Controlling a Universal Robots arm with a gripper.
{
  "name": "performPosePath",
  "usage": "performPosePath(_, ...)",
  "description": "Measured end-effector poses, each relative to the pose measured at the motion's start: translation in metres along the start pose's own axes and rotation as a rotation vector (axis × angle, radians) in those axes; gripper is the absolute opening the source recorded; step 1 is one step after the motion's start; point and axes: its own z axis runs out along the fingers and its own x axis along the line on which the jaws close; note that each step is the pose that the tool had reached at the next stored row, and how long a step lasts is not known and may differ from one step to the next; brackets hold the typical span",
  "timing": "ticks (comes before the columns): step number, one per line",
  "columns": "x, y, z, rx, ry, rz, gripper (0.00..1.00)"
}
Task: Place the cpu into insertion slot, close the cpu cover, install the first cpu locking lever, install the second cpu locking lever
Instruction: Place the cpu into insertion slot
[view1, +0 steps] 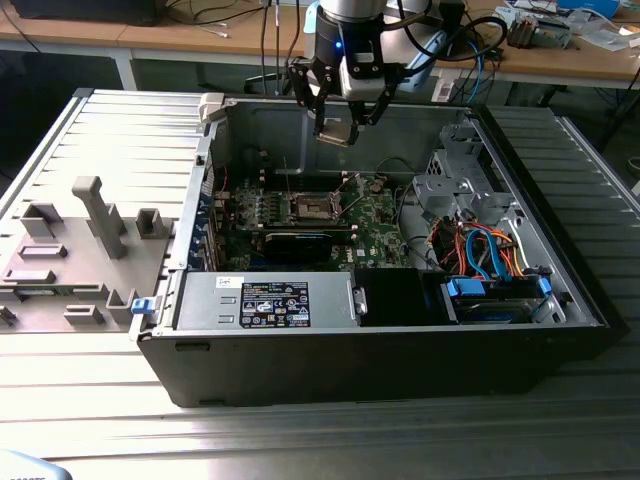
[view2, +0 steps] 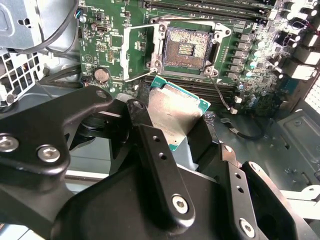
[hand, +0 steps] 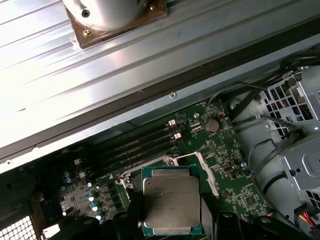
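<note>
My gripper (view1: 337, 128) hangs above the open computer case, shut on the cpu (view1: 335, 133) by its edges. In both wrist views the cpu (view2: 176, 111) (hand: 171, 200) is a square chip with a dull silver top and a green rim, held between my black fingers (view2: 150, 145). The insertion slot (view2: 187, 46) (view1: 312, 207) lies bare below on the green motherboard (view2: 107, 47), its dark centre showing. The cpu cover (view2: 134, 50) is swung open beside the slot. A thin wire locking lever (view2: 219, 95) stands away from the slot's corner.
The case's back wall (view1: 270, 125) rises just behind my gripper. Long memory slots (hand: 132, 150) and a black expansion card (view1: 298, 243) flank the slot. A drive cage with coloured cables (view1: 480, 250) and a power supply (view1: 265, 300) fill the case's near side. A grey fixture tray (view1: 70, 250) lies outside.
</note>
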Motion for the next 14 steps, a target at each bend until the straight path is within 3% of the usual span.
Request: performPosePath(14, 0.0000, 0.0000, 0.0000, -0.0004, -0.0022, 0.025, 0.55)
